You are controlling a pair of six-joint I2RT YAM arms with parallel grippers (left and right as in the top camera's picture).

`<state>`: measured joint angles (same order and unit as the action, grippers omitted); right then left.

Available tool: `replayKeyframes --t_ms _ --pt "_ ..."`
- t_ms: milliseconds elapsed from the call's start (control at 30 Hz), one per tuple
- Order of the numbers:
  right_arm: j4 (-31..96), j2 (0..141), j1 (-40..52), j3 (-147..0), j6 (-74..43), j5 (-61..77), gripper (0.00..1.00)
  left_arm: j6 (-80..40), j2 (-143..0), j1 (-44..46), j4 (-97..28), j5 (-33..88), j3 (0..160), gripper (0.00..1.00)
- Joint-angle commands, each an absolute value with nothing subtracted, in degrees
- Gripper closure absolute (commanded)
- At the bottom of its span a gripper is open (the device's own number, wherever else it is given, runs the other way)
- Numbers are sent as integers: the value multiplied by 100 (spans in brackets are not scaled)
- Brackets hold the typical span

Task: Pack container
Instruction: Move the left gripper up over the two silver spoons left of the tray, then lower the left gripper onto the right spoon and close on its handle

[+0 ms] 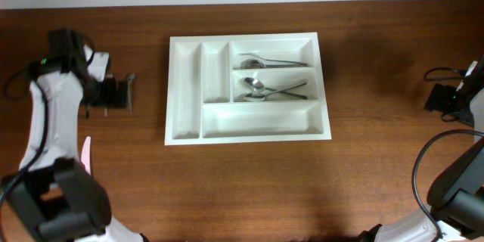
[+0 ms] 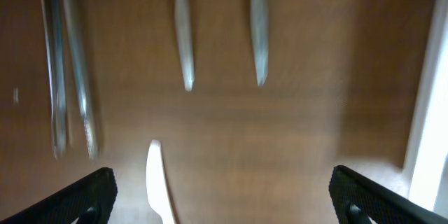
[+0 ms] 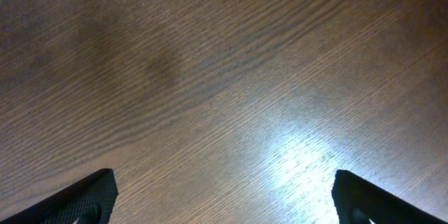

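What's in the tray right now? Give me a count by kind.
Forks: 2, in the top long compartment
Spoons: 2, crossed in the middle long compartment
Total: 4 pieces in the tray; the other three compartments look empty.

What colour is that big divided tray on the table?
The plastic cutlery tray is white, clearest in the overhead view.

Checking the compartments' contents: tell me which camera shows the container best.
Overhead: the whole container shows, all five compartments. Left wrist catches only what looks like its white edge; right wrist shows just tabletop.
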<state>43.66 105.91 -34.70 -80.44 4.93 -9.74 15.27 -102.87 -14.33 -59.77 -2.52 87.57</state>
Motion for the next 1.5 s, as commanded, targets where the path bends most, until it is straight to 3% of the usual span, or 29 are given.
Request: replayKeyframes --t_ms 0,200,500,1467 --pt "4368 10527 -3452 -8003 515 -982 1 1573 -10912 -1074 -6040 -123 9620 1" --pt "4368 10527 -3452 -8003 515 -982 1 1361 -11760 -797 -6215 -121 10615 1" --pt "4368 10527 -3452 -8003 515 -982 1 1350 -11872 -755 -5741 56 10621 1" --pt "4368 10527 -3452 -8003 513 -982 1 972 -12903 -923 -5922 110 10584 1"
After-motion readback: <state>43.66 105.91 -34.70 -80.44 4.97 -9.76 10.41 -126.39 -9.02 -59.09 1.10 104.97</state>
